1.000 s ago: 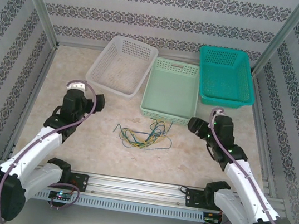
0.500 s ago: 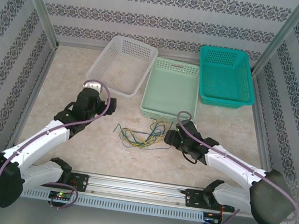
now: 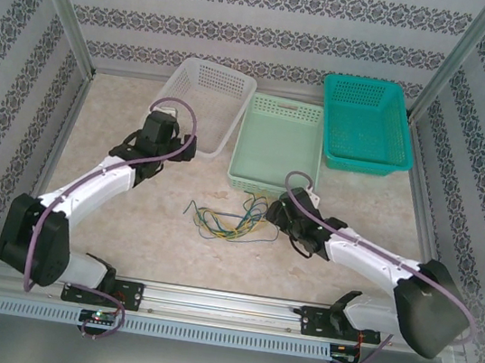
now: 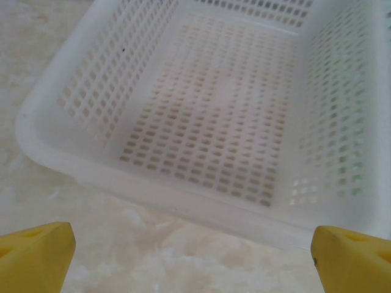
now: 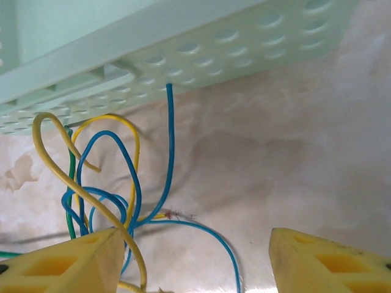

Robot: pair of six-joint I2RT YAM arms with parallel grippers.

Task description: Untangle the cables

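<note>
Left gripper (image 3: 185,147): spread fully wide, clamps nothing, hangs well above the table at the near wall of the white basket (image 3: 201,107), well apart from the cables (image 3: 232,221) and up-left of them. Seen from the left wrist: yellow fingertips (image 4: 36,253) at the two bottom corners, bare marbled table (image 4: 183,268) between, the white basket's near rim straight ahead and untouched. Further right, on the table in front of the mint basket (image 3: 265,185): cables in one loose tangle of green, blue and yellow, flat on the surface, one blue strand reaching up to the mint basket's near wall. Just right of the tangle: right gripper (image 3: 273,212), pointed left at it, jaws apart, closed on nothing. Seen from the right wrist: most of the tangle heaped beside and ahead of the finger on the picture's left (image 5: 67,262), a yellow strand crossing that finger's tip, contact unclear; a blue strand curving down into the gap between the fingers; otherwise bare table in that gap. Beyond the loops, the perforated wall of the mint basket, one blue end standing against it. Far right at the back: teal basket (image 3: 364,163), beside the mint one, well clear of cables and grippers.
</note>
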